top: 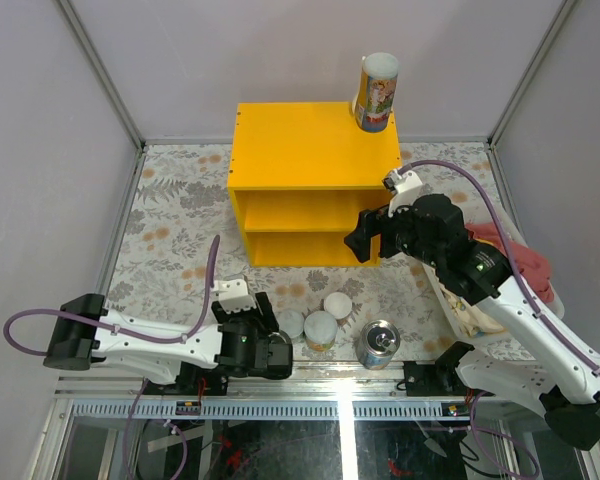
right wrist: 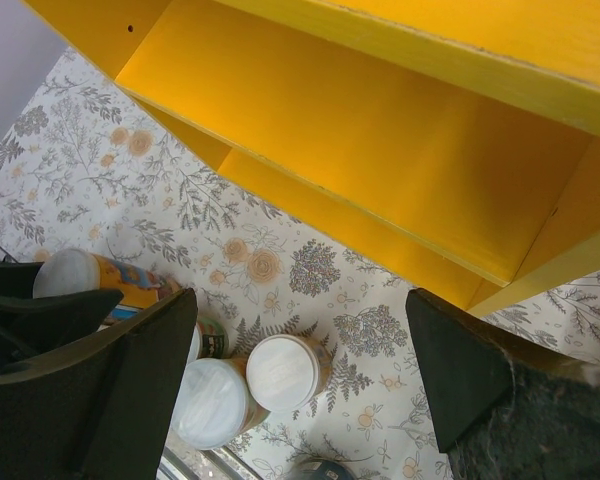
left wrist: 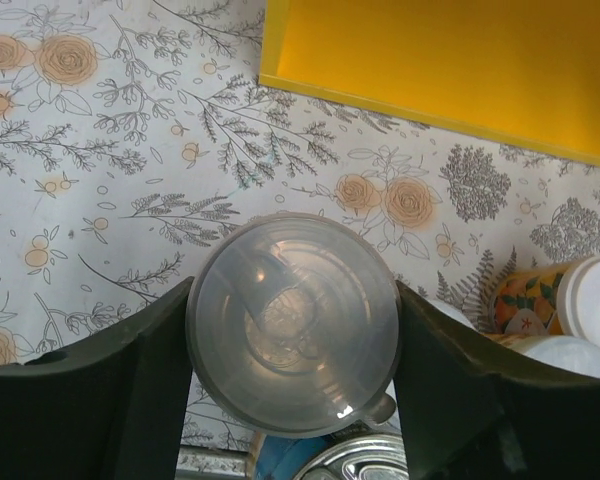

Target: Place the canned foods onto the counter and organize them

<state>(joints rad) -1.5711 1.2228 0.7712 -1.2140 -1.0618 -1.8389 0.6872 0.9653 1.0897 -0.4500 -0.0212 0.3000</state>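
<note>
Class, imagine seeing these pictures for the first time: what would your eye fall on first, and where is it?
The bright yellow counter dominates the middle of the floral table, with one tall can standing alone on its far right corner. Near the arm bases, several cans cluster, and the left hand grips a clear-lidded can while the right hand hangs open before the shelves.

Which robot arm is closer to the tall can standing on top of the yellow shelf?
Right. The right end effector, open, hovers at the yellow shelf's front right, near the tall can. The left end effector sits at the table's near edge, gripping a clear-lidded can.
</note>
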